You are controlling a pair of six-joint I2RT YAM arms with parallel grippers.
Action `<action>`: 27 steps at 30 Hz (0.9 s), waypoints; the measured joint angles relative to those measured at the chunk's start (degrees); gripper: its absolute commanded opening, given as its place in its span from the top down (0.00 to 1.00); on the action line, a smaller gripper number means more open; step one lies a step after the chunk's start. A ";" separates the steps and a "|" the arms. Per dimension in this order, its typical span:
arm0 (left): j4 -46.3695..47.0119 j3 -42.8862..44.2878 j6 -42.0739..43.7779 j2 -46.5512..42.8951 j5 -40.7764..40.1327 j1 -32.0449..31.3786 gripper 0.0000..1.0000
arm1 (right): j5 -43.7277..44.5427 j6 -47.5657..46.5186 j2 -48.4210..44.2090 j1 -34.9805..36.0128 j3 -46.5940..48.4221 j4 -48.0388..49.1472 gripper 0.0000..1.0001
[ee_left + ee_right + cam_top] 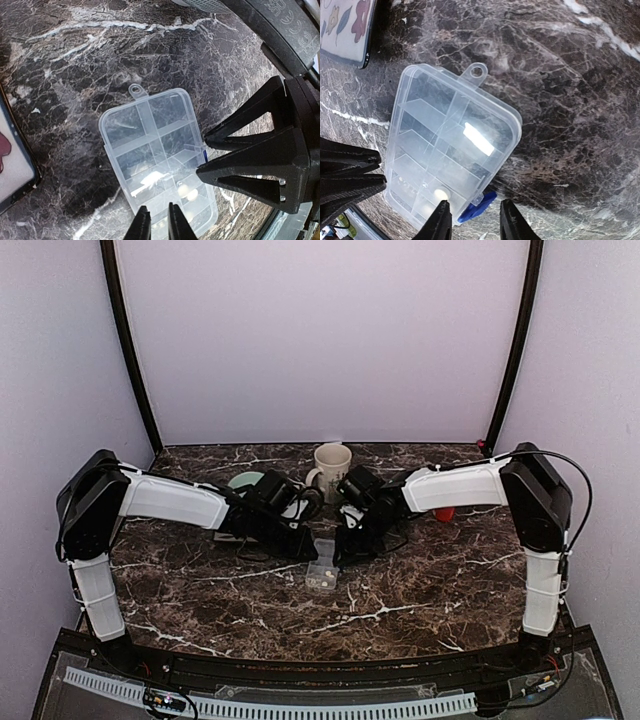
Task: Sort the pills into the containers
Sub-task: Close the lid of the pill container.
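Our right gripper (pixel 476 221), fingers spread, straddled the blue latch (pixel 478 206) of the pill box (pixel 451 135). On the left gripper (pixel 158 227) they nearly met; any pinch we could not tell.

The pill box (pixel 422 92) is clear, glossy, smooth plastic; the table (pixel 420 585) looks like polished dark marble; the mug (pixel 332 466) looks like glazed ceramic.

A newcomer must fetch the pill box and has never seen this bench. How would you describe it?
On the dark marble table, look in front of the white mug, between the left gripper and right gripper. The pill box lies there: the only clear plastic thing, split into small compartments.
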 measured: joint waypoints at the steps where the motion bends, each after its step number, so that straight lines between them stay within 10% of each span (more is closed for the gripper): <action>1: 0.11 -0.07 -0.02 0.00 0.04 0.02 0.86 | -0.02 0.15 0.17 0.04 0.20 -0.04 0.70; 27: 7.08 -4.24 -0.98 0.00 3.17 0.00 0.86 | -3.52 3.87 1.97 0.35 1.01 1.60 0.72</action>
